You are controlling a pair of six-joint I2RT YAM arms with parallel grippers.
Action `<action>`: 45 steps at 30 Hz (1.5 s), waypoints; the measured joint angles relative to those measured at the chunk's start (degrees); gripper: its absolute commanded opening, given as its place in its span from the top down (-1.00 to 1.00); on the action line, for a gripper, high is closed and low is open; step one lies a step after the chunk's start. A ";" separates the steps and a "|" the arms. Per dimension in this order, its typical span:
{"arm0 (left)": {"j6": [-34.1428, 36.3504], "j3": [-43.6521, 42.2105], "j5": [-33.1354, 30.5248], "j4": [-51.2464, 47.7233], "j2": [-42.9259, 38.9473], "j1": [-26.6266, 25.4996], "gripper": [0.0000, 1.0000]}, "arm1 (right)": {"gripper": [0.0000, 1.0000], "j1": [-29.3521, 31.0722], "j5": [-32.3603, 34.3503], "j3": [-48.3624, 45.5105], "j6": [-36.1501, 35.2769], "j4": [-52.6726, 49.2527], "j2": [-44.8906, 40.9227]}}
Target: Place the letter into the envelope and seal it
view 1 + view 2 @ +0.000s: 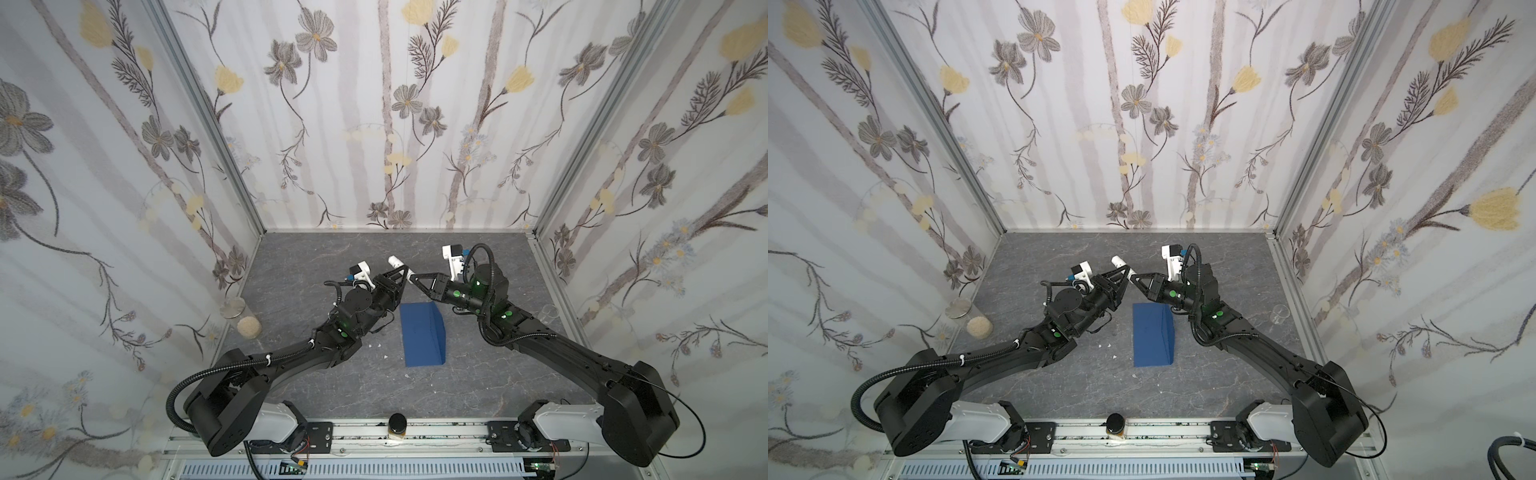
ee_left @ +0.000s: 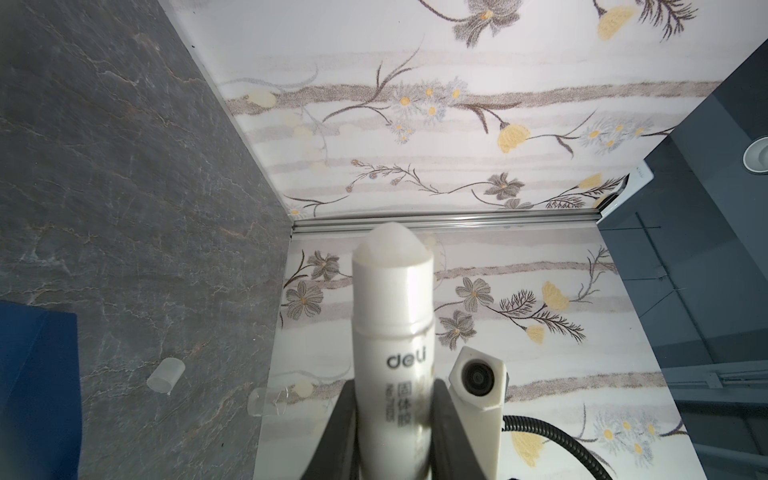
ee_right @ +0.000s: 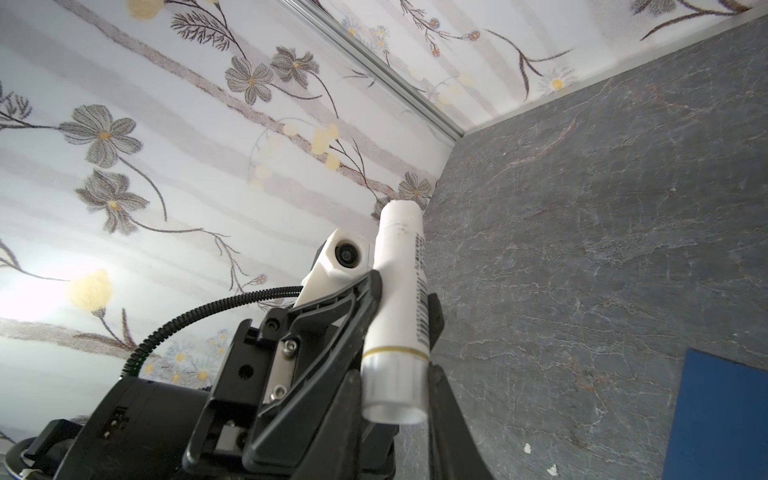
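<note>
The dark blue envelope [image 1: 420,336] [image 1: 1151,336] lies flat mid-table, with a crease running near its right long edge. It also shows in the wrist views, envelope [image 2: 37,374] and envelope [image 3: 723,415]. The letter shows in no view. Both grippers meet in the air just behind the envelope, on one white glue stick [image 1: 395,263] [image 1: 1119,262]. My left gripper [image 1: 402,272] [image 2: 392,399] is shut on the tube's body [image 2: 392,332], whose uncapped tip points away. My right gripper [image 1: 413,277] [image 3: 395,386] is shut on the tube's base end [image 3: 395,390].
A clear cap [image 2: 165,375] lies on the grey table. A lidded glass jar [image 1: 232,308] and a beige ball [image 1: 248,326] sit by the left wall. A clear glass [image 1: 549,313] is by the right wall, and a dark-lidded jar [image 1: 397,426] on the front rail. White scraps [image 1: 376,345] lie left of the envelope.
</note>
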 measured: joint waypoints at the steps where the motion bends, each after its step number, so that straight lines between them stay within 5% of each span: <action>1: 0.26 -0.07 -0.20 0.61 0.24 -0.09 1.00 | 0.60 -0.28 -0.68 -0.22 1.22 0.74 0.22; 24: 14.45 -1.40 -0.02 10.84 3.48 -1.36 1.00 | 0.63 -3.74 -9.62 -10.75 29.66 34.36 7.08; 45: 18.16 -5.95 5.22 24.39 3.30 -1.42 1.00 | 0.52 -4.20 -14.58 -14.14 42.88 56.46 12.02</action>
